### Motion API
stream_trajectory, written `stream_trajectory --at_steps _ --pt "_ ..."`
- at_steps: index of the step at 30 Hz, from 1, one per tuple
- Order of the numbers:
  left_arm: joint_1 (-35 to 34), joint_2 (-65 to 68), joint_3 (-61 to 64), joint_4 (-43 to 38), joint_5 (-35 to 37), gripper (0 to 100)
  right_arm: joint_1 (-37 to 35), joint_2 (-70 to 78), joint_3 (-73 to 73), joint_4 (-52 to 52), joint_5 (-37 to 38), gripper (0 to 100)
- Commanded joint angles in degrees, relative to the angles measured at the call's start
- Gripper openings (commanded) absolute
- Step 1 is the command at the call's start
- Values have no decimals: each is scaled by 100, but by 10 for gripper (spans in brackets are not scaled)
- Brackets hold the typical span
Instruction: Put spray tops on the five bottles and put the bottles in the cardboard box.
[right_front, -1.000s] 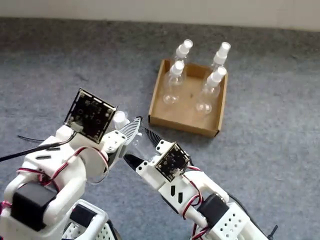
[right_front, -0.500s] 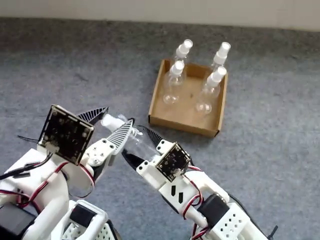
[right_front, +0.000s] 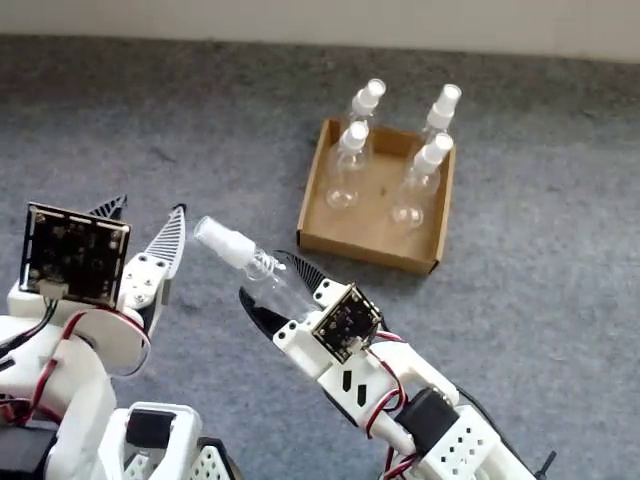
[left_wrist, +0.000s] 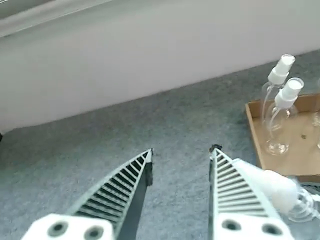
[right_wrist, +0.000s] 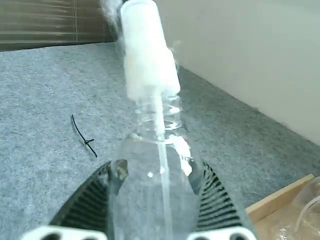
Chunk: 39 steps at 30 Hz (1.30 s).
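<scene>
The right hand (right_front: 262, 277) is clamped on the body of a clear plastic bottle (right_front: 278, 285), just off the near left corner of the shallow brown cardboard box (right_front: 365, 250). The bottle's held at a slant, with its white spray top (right_front: 222, 238) on and pointing away from the box. In the right wrist view the two ribbed black fingers hug the bottle on both sides.

The left hand (right_front: 150, 205) sits further out from the box on that same side, with its fingers spread apart and nothing between them. One fingertip is close beside the spray top, but it isn't gripping it.

Four more clear bottles with white spray tops (right_front: 345, 165) are standing upright inside the box, two near the back wall and two in front of those.

Everything's on a grey carpet-like table (right_front: 150, 120). A small black cable tie (right_wrist: 84, 135) is lying on it, well away from the box.
</scene>
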<state>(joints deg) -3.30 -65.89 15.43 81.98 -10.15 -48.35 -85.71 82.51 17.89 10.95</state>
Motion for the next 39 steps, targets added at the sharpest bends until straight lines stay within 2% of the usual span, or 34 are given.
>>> stream_trajectory --at_steps 1,6,9,16,24,27,31,39 --pt "-400 22 347 -9 -88 171 66 -101 -66 -92 -53 5" --pt "-567 22 1156 -677 -88 171 66 -110 -66 -92 -53 5" --pt "-514 13 1235 -835 -62 171 57 -110 -66 -92 -53 5" --pt "558 22 1262 -809 -53 171 48 -110 -57 -92 -53 5" --pt "1068 66 1297 -800 -70 171 48 -101 -48 -84 -44 5" --pt "1086 66 1464 -800 -79 171 48 -101 -48 -13 -44 5" --pt "1033 22 1569 -800 -325 171 48 -110 -66 576 9 5" --pt "435 22 470 -149 -510 171 66 -110 -66 787 0 5"
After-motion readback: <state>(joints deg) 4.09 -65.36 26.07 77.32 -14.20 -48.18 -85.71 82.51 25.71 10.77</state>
